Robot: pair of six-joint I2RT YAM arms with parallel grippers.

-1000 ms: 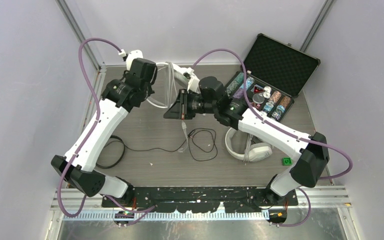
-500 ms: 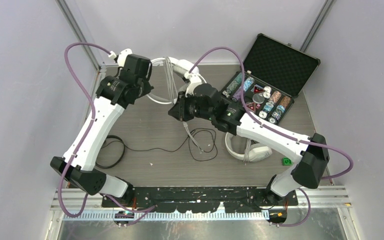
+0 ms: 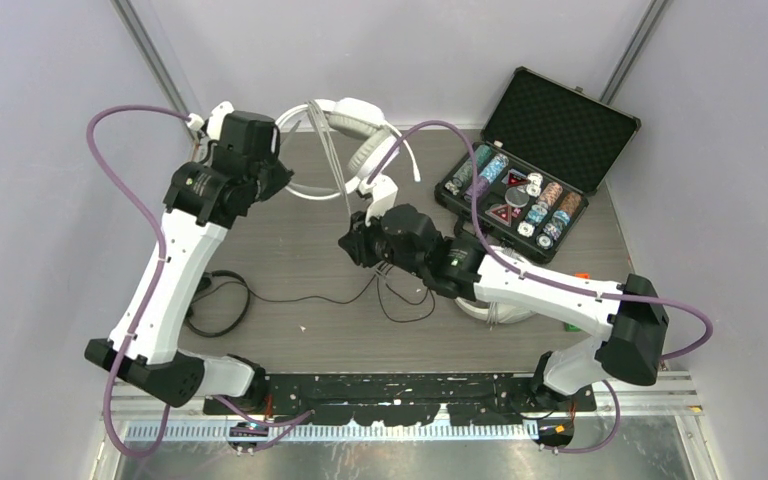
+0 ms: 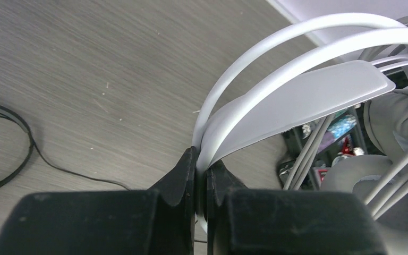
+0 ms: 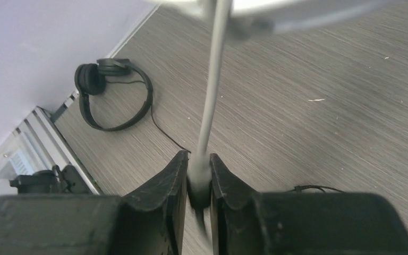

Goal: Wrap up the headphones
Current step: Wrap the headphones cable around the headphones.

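Since a second ago, the left hand (image 4: 201,175) has been raised a little, and the white headset (image 3: 358,110) kept near the far edge. The right hand (image 5: 198,183) has been lowered a little.

- Left hand: fingers closed hard on the headband (image 4: 297,101). The headset is held above the worktop (image 3: 290,250), cups to the hand's right.
- Right hand: fingers almost together, with the white cable (image 5: 212,79) pinched between them.
- Cable axis: far to near, from the headset down to the right hand.
- The next loop is judged to be the right hand's.
- The black headset (image 5: 111,90) is seen lying well apart.
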